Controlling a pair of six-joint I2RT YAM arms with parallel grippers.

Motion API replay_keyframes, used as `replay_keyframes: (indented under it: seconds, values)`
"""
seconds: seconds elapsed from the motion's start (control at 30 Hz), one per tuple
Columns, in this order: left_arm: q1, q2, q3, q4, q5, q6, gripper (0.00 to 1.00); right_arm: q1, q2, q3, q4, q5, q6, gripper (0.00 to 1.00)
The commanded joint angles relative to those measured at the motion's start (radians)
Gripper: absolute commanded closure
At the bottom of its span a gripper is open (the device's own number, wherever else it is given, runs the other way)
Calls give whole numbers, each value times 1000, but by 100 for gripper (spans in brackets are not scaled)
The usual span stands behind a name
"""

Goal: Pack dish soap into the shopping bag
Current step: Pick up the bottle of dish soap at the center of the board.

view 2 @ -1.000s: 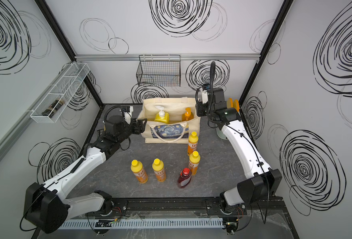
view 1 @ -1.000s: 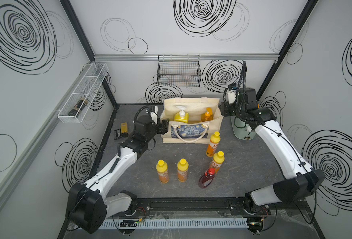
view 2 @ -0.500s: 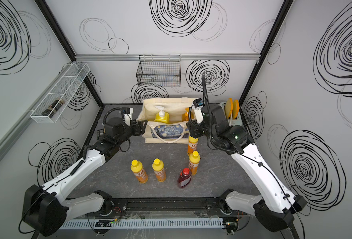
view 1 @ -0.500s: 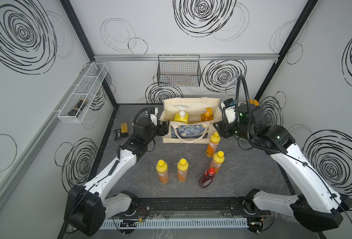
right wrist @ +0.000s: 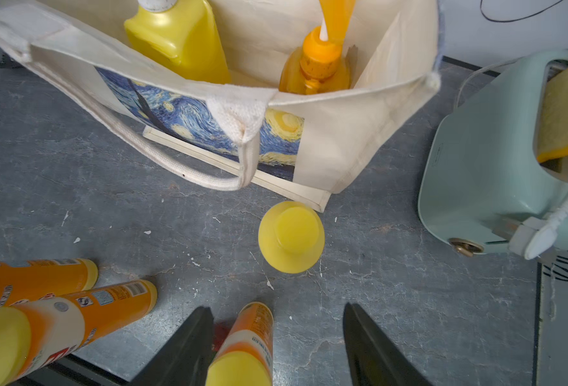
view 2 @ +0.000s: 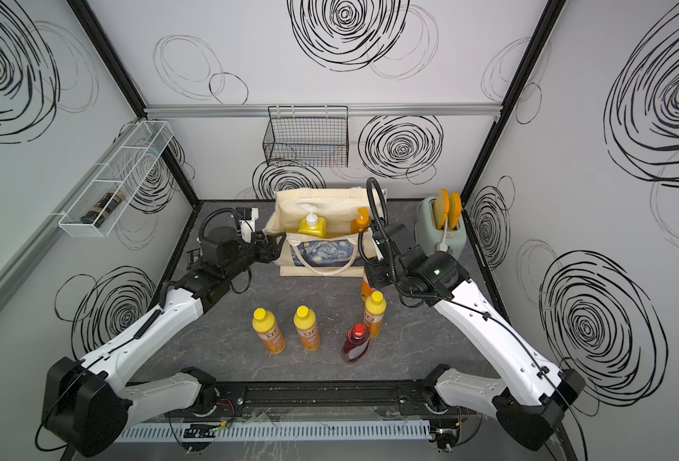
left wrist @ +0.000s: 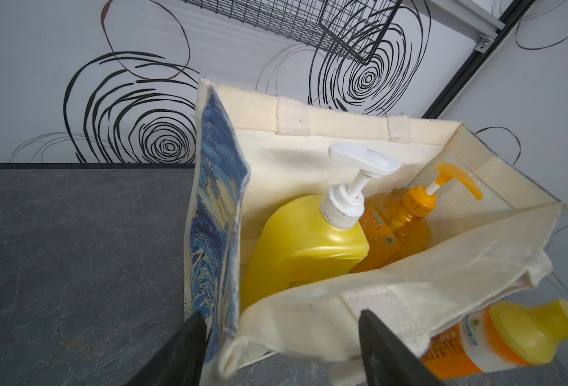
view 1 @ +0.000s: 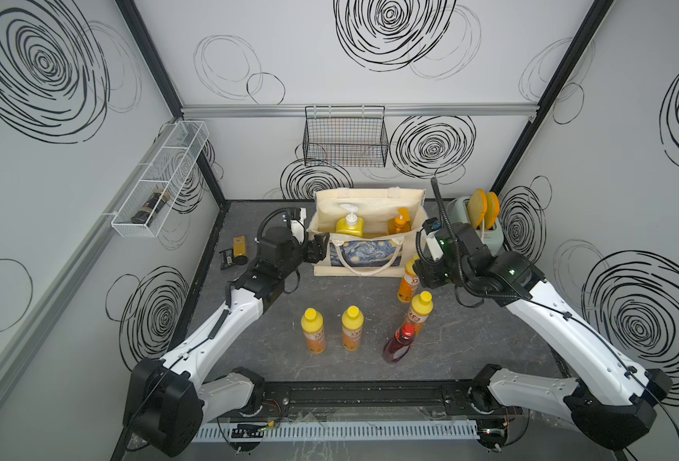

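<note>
While the shopping bag (view 1: 322, 264) holds the yellow bottle (view 1: 349, 227), the right pincer (right wrist: 277, 307) gapes.

The cream canvas tote bag (view 1: 369, 200) is open on top. Inside, a yellow plastic bottle with white pump (view 1: 349, 229) fills the left half, an amber pump bottle (view 1: 398, 226) stands at the right wall; the gap between them is free. The dark grey tabletop (view 1: 353, 293) before the bag holds several bottles. An orange yellow-capped bottle (view 1: 406, 285) and a mint-green toaster (view 1: 495, 239) crowd the bag's right side.
</note>
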Motion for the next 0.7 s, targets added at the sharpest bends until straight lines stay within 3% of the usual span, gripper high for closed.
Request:
replay_keyframes:
  seconds: [0.0,0.33,0.67]
  values:
    - [-5,-18,-9,45,16,3,26,-18,20,-27,64,20,18,34]
    - [-5,-21,-14,52,19,0,26,-107,42,-110,206,-15,-6,40]
    - [-4,-25,-16,52,16,-2,26,-112,87,-113,272,-75,-25,48]
